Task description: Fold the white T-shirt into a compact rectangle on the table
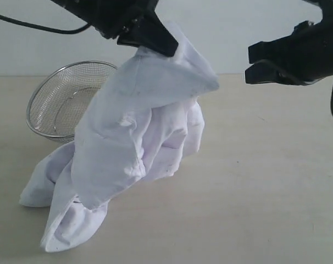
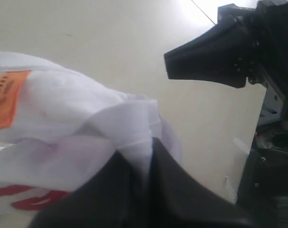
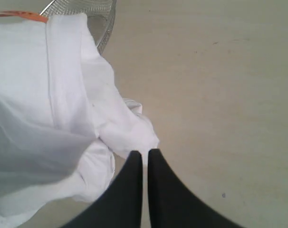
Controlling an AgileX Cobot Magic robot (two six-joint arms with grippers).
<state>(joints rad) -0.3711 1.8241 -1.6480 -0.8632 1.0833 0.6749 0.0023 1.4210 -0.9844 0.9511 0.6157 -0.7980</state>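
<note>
Two things share the pale beige, faintly grained counter (image 1: pixel 276 181). At the far left is a silver wire-mesh bowl (image 1: pixel 62 102), tilted with its opening facing this way. Just right of it and nearer is the white short-sleeved cotton T-shirt (image 1: pixel 133 137), bunched and hanging in a crumpled column. The shirt's lower end lies on the counter at the near left. Its top is pinched by the black left hand (image 1: pixel 165 48), whose jaws are clamped on a ridge of fabric. The left wrist view shows an orange tag (image 2: pixel 8 97) and part of the red lettering (image 2: pixel 34 197) on the folds below that pinch. Further right, the black right hand (image 1: pixel 260 65) hovers at about the same height, jaws closed together on nothing, near the cloth but apart from it.

The step in hand looks like spreading the shirt flat before any fold. To do it well, the right hand should open and take a second hold on an edge, a hem corner or shoulder seam rather than a middle bunch. The two hands can then draw the cloth taut between them. Lift until the lower end clears the counter, and keep away from the bowl, which the fabric could snag or drag. Then lay the shirt down smoothly.
</note>
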